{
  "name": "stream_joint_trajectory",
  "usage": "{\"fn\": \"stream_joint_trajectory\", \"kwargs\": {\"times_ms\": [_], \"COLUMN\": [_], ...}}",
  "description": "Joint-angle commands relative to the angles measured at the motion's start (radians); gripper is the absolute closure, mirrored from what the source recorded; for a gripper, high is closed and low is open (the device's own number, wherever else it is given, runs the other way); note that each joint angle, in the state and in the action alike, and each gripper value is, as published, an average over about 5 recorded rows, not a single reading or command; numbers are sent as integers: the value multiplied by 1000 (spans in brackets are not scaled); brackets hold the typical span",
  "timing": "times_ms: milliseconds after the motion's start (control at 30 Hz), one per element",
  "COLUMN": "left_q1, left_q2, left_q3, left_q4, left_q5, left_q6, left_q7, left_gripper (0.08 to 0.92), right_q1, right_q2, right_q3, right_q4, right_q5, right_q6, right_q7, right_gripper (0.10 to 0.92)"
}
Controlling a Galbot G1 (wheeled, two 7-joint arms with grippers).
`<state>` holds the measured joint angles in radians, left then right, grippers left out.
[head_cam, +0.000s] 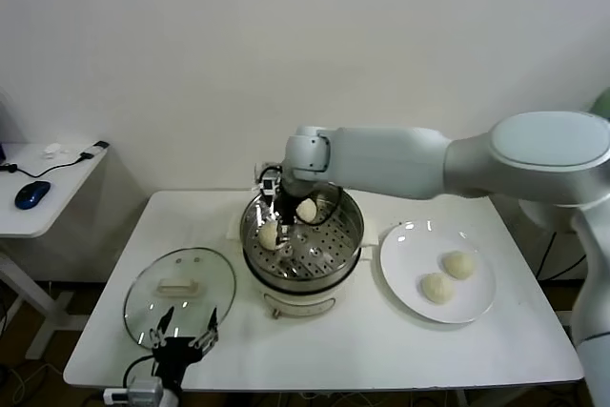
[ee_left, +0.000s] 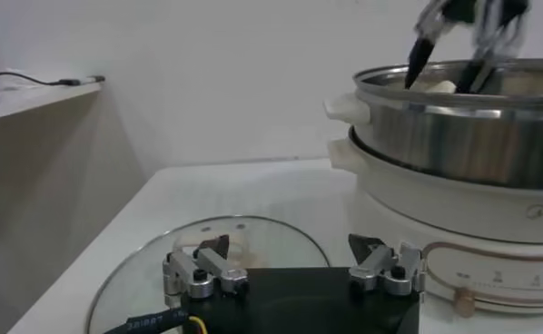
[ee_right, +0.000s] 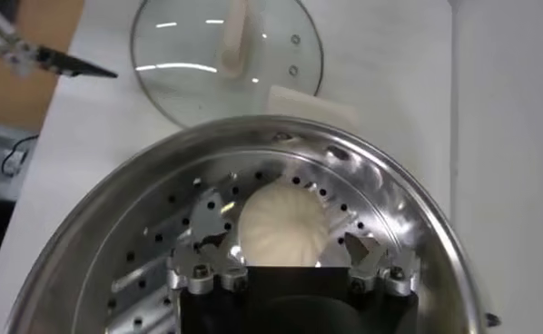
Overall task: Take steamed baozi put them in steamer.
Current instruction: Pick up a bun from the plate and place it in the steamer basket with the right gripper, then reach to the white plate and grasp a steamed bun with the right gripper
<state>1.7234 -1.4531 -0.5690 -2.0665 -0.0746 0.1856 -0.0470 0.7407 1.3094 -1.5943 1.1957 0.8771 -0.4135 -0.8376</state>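
Note:
The steel steamer stands mid-table on its white base. Two baozi lie on its perforated tray, one at the far side and one at the near left. My right gripper reaches down into the pot. In the right wrist view it is open, with its fingers standing either side of a baozi that rests on the tray, apart from it. Two more baozi lie on the white plate. My left gripper is parked, open and empty at the front edge.
The round glass lid lies flat left of the steamer, just past my left gripper; it also shows in the left wrist view. A side desk with a blue mouse stands at far left. The wall is close behind the table.

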Motion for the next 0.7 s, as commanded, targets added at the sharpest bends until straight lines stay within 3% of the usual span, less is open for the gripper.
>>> {"fn": "stream_joint_trajectory", "kwargs": {"times_ms": [33, 200, 333, 700], "left_q1": [2, 3, 3, 16], "left_q2": [2, 2, 2, -6], "left_q3": [1, 9, 11, 3], "left_q4": [0, -1, -3, 4], "left_q5": [1, 4, 10, 14], "left_q6": [-1, -3, -3, -7], "left_q7": [0, 0, 1, -1], "left_gripper": [177, 177, 177, 177], "right_q1": [321, 330, 170, -260], "right_q2": [-381, -588, -668, -684], "right_q3": [-230, -358, -327, -34], "right_q4": [133, 227, 216, 116], "right_q5": [-108, -265, -377, -519], "right_q6": [260, 297, 282, 177], "right_q7": [-292, -281, -234, -146], "right_gripper": [203, 203, 203, 203]}}
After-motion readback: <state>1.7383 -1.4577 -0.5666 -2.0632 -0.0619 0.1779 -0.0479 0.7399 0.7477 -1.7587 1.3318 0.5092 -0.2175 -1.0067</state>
